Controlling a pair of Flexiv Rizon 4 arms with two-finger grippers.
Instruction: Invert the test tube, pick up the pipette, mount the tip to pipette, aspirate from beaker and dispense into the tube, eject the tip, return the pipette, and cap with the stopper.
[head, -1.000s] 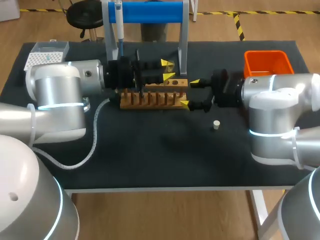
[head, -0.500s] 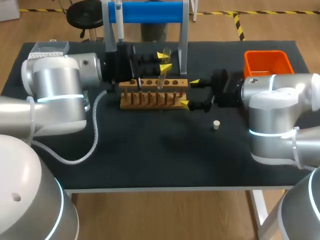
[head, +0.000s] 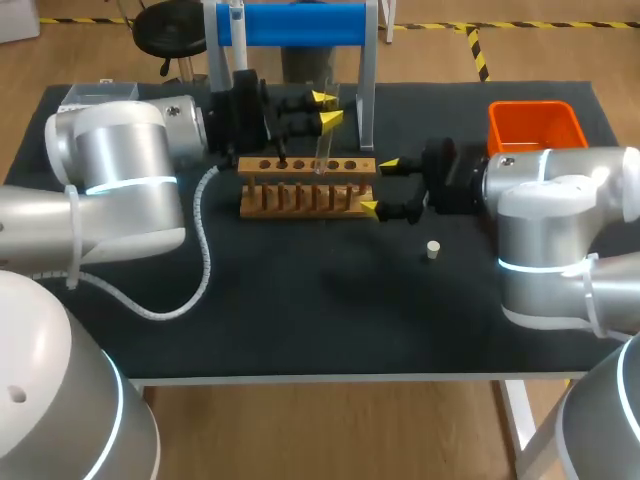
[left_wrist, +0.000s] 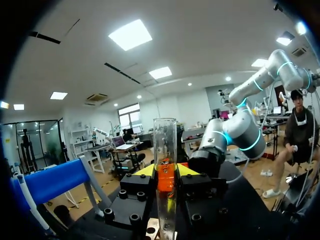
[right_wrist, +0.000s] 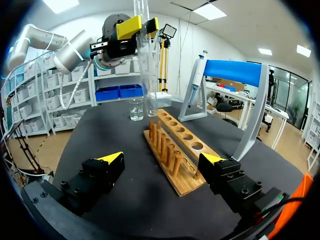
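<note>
Clear glass test tube (left_wrist: 165, 137) — upright, clamped between the yellow-tipped fingers of the left gripper (left_wrist: 166, 172), lower end just over the hole row of the brown wooden peg rack (head: 308, 190). Right gripper (head: 378, 187) — fingers spread wide at the rack's right end, holding nothing. Small white stopper (head: 433, 249) lies right of the rack, apart from both grippers

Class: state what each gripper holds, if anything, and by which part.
The left gripper holds the test tube upright, clamped between both fingers on its upper part, above the wooden rack. The right gripper is open and holds nothing.
</note>
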